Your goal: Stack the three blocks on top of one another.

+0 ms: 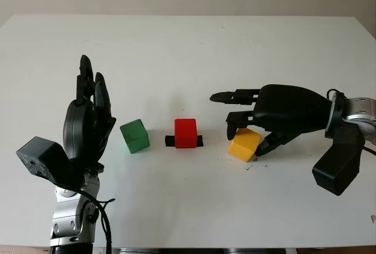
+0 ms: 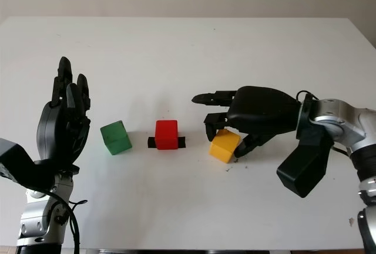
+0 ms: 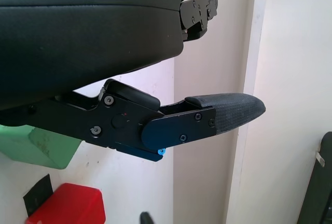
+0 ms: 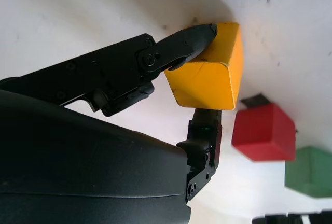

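black tape (image 1: 169,141) mostly hidden under red block (image 1: 185,133), perhaps one strip

Three blocks sit on the table (image 1: 188,48), one of each colour: one green block (image 1: 135,135), one red block (image 1: 185,133) and one yellow block (image 1: 244,144), in a row across the middle, green nearest the left edge, yellow nearest the right. One strip of black tape (image 1: 169,141) lies under the red block. Two black hands are over the table: one left hand (image 1: 89,119), one right hand (image 1: 276,113).
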You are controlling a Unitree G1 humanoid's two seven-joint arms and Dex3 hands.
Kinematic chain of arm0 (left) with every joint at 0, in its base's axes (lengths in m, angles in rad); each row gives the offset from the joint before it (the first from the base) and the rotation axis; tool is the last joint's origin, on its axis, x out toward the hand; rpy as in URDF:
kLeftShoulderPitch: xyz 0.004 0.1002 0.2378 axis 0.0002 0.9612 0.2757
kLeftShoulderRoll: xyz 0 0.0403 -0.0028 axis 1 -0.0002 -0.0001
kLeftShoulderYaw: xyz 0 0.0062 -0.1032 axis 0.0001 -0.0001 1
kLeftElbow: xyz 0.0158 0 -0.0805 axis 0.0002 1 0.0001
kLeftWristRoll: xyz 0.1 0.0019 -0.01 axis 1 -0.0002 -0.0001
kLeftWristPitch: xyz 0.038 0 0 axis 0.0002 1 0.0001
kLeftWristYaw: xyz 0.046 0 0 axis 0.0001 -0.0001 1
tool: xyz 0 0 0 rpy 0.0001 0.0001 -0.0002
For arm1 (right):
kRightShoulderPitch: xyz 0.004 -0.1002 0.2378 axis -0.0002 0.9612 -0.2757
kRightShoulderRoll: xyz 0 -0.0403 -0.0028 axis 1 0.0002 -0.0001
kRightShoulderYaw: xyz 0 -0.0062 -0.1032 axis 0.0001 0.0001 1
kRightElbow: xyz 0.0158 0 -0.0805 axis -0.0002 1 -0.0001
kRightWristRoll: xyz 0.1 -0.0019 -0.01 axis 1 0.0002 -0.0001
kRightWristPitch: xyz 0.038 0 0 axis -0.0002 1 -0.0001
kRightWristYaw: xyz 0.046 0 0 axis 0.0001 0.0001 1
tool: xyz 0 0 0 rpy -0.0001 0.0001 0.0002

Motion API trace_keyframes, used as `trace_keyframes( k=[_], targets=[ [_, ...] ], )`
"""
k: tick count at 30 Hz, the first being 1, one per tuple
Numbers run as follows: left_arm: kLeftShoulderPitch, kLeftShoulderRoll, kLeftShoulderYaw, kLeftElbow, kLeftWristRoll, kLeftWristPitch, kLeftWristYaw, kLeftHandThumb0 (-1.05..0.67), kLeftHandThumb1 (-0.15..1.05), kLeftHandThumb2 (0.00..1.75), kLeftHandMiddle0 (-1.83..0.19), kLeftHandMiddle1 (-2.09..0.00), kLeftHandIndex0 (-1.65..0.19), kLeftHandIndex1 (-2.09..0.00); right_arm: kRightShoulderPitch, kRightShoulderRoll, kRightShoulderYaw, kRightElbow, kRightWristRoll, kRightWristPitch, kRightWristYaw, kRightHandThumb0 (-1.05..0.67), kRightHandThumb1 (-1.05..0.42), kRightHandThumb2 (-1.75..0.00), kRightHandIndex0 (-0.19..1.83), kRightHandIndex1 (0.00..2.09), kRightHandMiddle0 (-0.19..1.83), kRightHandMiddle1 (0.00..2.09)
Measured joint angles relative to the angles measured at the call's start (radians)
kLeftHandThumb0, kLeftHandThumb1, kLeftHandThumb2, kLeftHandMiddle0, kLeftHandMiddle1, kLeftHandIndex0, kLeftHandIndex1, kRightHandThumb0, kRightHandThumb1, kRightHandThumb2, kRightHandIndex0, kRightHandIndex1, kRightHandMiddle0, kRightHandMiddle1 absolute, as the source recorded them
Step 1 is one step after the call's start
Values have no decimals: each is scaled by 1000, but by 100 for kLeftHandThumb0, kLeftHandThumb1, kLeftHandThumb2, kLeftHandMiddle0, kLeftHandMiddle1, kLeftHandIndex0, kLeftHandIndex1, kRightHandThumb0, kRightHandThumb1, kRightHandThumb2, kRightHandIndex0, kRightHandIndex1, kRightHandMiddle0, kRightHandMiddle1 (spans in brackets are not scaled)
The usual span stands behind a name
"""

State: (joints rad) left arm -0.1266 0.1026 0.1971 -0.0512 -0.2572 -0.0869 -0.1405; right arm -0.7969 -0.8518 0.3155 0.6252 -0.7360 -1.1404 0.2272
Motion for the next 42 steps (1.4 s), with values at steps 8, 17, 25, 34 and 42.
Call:
trace_keyframes(
  k=[8,17,25,34,42],
  targets=[
    [0,-1,-1,0,1,0,5,-75,105,58,19,-1,19,-2,-173,72,24,61,-24,21,-24,-42,-97,-5,21,6,36,146],
    [2,-5,-5,-2,8,1,19,-74,105,60,19,-2,19,-2,-253,138,52,130,112,34,87,-41,-100,-6,20,5,35,141],
    [3,-5,-9,-2,12,-4,20,-74,105,59,19,-2,19,-3,-215,174,26,37,425,288,378,-41,-96,-5,24,7,37,139],
    [4,-6,-11,-2,11,-5,19,-74,105,58,19,-2,19,-3,-71,201,-18,-247,554,675,532,-48,-99,-6,26,7,34,154],
    [4,-12,-15,-2,17,-5,20,-75,105,58,19,-1,19,-2,-25,218,-37,-393,546,840,538,-49,-101,-5,29,8,28,165]
  ],
)
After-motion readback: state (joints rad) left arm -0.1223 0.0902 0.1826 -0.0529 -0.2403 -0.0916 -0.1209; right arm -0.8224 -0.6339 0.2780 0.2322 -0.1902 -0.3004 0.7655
